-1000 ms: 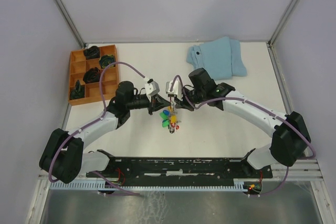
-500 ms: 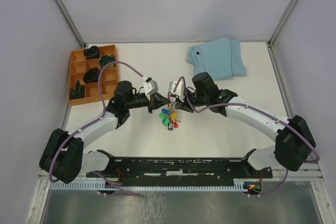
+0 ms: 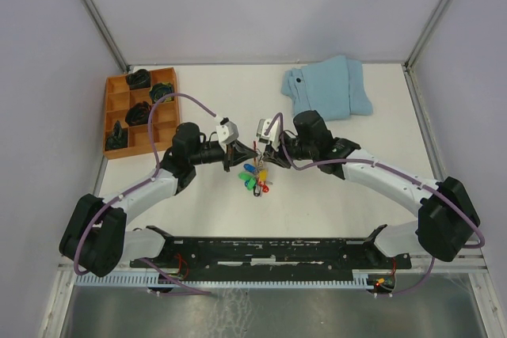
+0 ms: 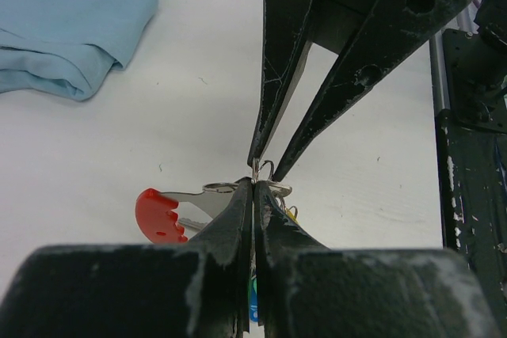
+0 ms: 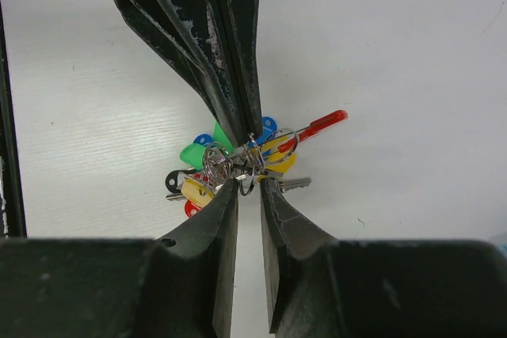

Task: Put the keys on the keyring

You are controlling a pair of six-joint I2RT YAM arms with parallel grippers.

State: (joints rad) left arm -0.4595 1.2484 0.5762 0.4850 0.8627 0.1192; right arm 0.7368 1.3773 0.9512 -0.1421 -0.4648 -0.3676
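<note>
The keys, with blue, green, yellow and red heads, hang in a bunch on silver rings between my two grippers at mid-table. A thin, straight piece with a red end sticks out of the bunch. My left gripper is shut on a thin metal ring at the top of the bunch. My right gripper faces it tip to tip. Its jaws stand a narrow gap apart around a small ring loop. A red key head shows in the left wrist view.
A folded light-blue cloth lies at the back right and shows in the left wrist view. An orange compartment tray with dark lumps stands at the back left. A black rail runs along the near edge.
The right arm has turned a little, its fingers still at the bunch. The left gripper and the keys have hardly moved.
</note>
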